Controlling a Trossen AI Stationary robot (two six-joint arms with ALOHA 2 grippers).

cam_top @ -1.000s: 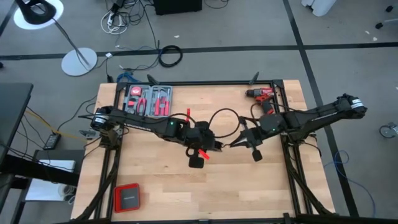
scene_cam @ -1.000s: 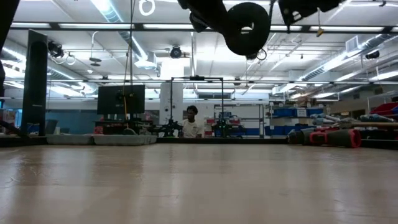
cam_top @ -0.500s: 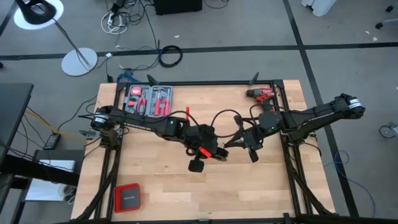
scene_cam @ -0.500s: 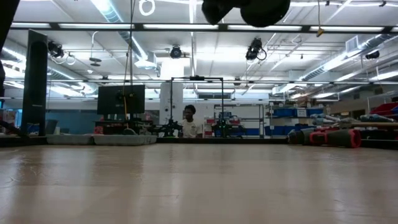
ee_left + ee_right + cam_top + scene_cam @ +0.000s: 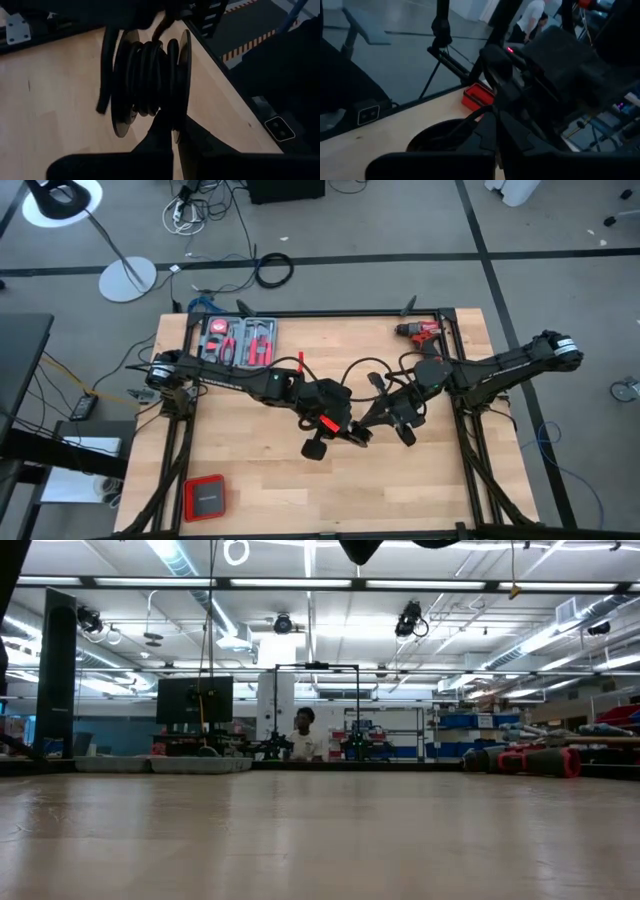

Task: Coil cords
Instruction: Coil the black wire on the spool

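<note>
At frame centre, above the pale wooden worktop (image 5: 260, 480), the left tool (image 5: 352, 435) grips a flat-sided spool (image 5: 150, 85) wound with thin black cord (image 5: 145, 75); the right tool (image 5: 375, 412) is pinched closed on that cord.

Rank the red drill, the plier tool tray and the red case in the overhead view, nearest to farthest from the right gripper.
From the right gripper, mid-table:
1. Red drill, at the far right edge.
2. Plier tool tray, far left corner.
3. Red case, near left corner.

Bright strip lights (image 5: 330, 582) overhead flood the room evenly, the table (image 5: 260, 480) casts soft shadows, and both wrist views are dim, murky and blurred up close.
</note>
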